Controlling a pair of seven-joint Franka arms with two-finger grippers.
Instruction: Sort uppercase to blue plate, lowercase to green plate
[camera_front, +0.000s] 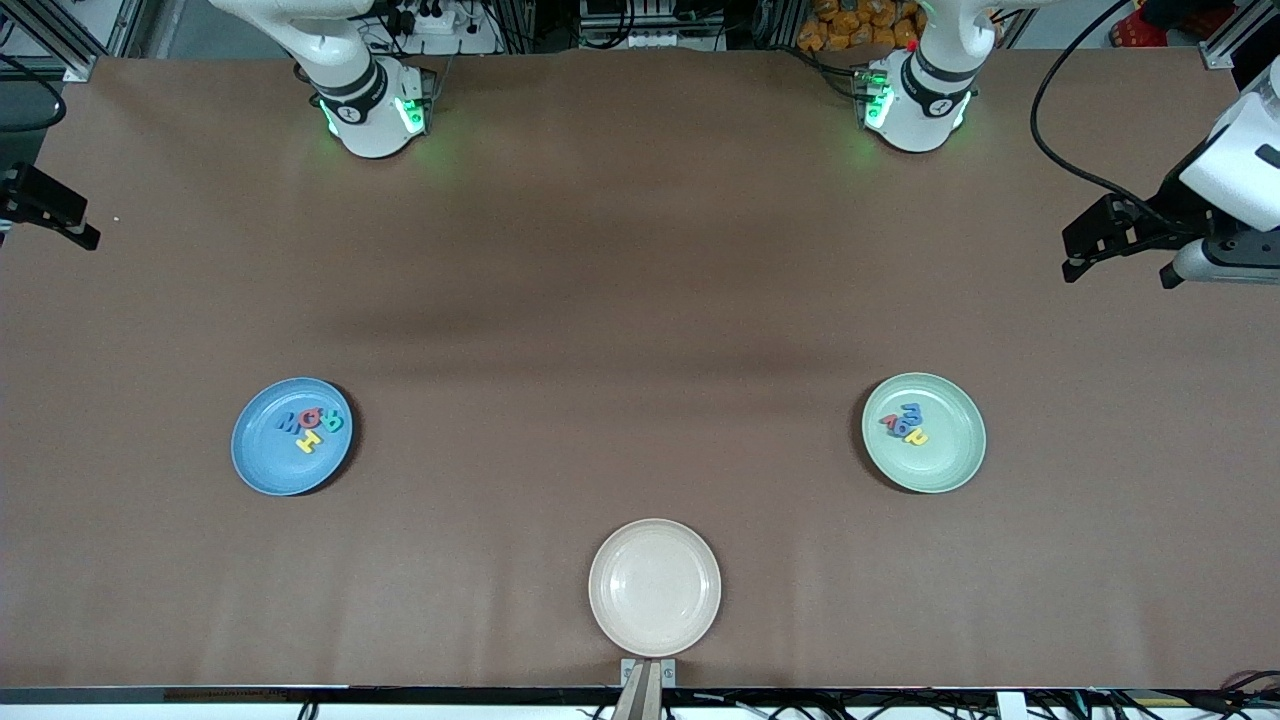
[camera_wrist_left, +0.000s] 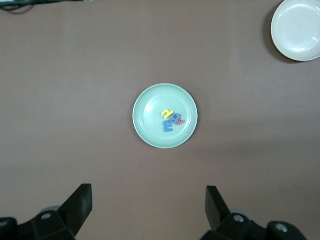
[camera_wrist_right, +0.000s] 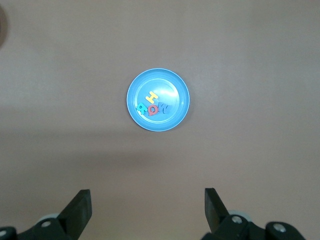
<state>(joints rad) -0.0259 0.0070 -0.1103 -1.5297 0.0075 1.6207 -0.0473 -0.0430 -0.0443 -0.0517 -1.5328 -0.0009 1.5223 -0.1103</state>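
The blue plate (camera_front: 275, 470) lies toward the right arm's end and holds the uppercase letters (camera_front: 310, 425): yellow H (camera_wrist_right: 151, 96), teal R (camera_wrist_right: 142, 108), red Q (camera_wrist_right: 153, 110) and blue M/W (camera_wrist_right: 164, 107). The green plate (camera_front: 945, 460) lies toward the left arm's end and holds the lowercase letters (camera_front: 907, 423): yellow h (camera_wrist_left: 166, 113), blue g (camera_wrist_left: 176, 117), red r (camera_wrist_left: 180, 122) and blue m (camera_wrist_left: 168, 126). My left gripper (camera_wrist_left: 149, 200) is open and empty, high over the bare table at its end (camera_front: 1075, 262). My right gripper (camera_wrist_right: 148, 200) is open and empty, high at its end (camera_front: 85, 235).
An empty beige plate (camera_front: 655, 587) sits at the table edge nearest the front camera, midway between the two other plates. It also shows in the left wrist view (camera_wrist_left: 299, 30). The brown table (camera_front: 640, 300) carries nothing else.
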